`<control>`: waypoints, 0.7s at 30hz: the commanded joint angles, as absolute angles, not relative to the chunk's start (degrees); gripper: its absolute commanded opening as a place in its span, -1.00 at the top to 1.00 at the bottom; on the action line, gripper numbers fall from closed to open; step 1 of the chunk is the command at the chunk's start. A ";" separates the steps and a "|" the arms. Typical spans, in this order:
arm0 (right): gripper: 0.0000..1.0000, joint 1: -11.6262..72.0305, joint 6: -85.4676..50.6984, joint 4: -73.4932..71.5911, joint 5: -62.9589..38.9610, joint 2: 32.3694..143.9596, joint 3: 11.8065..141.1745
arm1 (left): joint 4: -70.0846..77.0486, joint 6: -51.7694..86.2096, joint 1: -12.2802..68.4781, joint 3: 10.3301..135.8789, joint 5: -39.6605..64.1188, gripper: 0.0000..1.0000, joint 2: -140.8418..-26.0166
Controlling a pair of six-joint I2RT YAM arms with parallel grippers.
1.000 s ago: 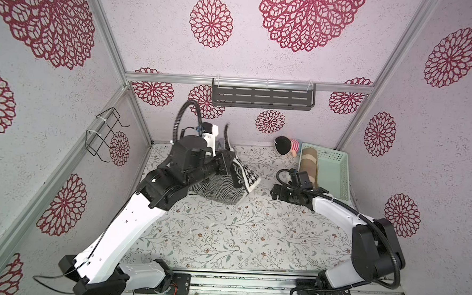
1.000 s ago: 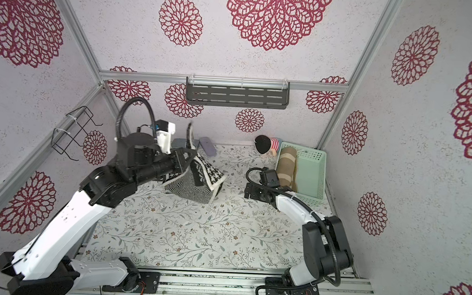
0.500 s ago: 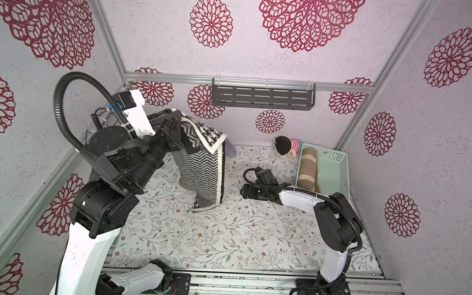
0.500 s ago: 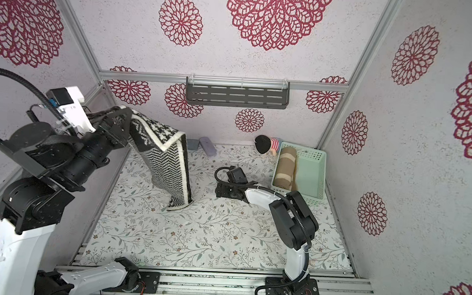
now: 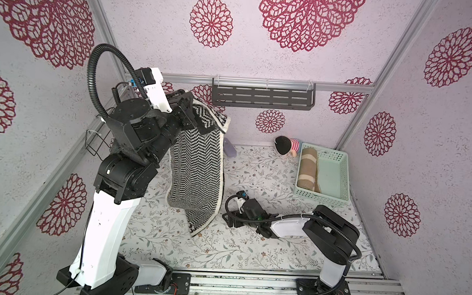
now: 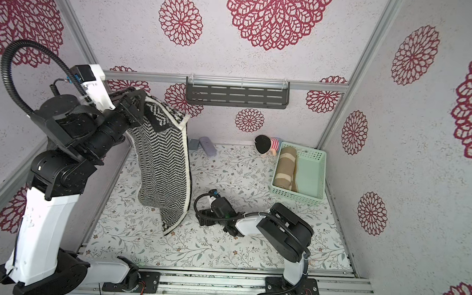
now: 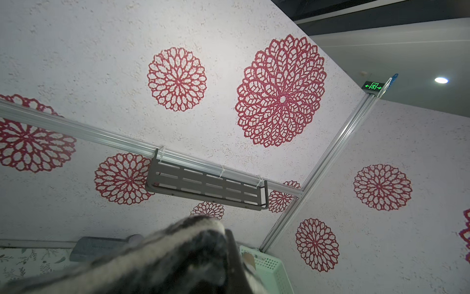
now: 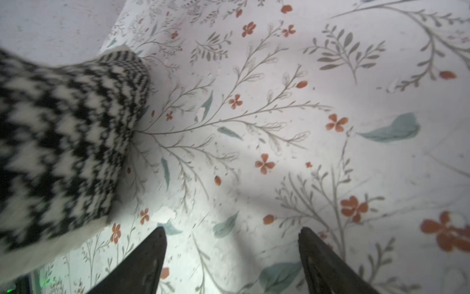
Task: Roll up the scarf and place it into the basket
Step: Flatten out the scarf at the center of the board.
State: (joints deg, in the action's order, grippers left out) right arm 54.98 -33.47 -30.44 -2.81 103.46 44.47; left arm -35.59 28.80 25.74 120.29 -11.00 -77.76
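Fingers of the left gripper are pinched tight on the top edge of the black-and-white zigzag scarf, held up high, while the right gripper sits low with its two fingers spread apart and nothing between them. Under everything lies the floral tablecloth. Over it the scarf hangs full length from the left gripper, unrolled, its bottom corner down at the cloth just beside the right gripper; whether it touches I cannot tell. Well apart, in the far right corner, stands the mint-green basket, with a rolled brown striped scarf lying along its inner side. Just beside the basket's far corner lies a small dark-haired doll.
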 commanded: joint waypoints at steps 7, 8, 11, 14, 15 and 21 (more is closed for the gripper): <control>-0.71 59.24 -31.21 -46.49 -1.90 103.66 42.94 | -33.60 24.96 24.39 123.79 -11.23 1.00 -77.79; -0.72 59.22 -31.39 -46.56 -1.50 105.02 44.14 | -33.51 24.83 24.30 123.60 -11.29 1.00 -77.62; -0.73 58.86 -31.54 -46.36 0.02 108.47 47.39 | -33.31 24.62 24.10 123.07 -11.21 1.00 -77.02; -0.75 57.66 -32.45 -46.69 1.38 110.82 49.06 | -33.40 24.32 23.74 123.13 -11.18 1.00 -76.73; -0.75 57.16 -32.89 -47.07 1.64 111.32 49.21 | -33.40 24.17 23.66 123.13 -11.16 1.00 -76.65; -0.73 53.98 -35.74 -49.34 -1.98 115.88 51.68 | -33.79 23.97 22.74 123.13 -10.48 1.00 -76.64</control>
State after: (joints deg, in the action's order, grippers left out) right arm 55.27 -33.85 -46.00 -0.43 114.85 49.74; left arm -35.51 25.87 23.59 122.61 -11.05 -77.54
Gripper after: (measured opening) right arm 0.868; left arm 0.050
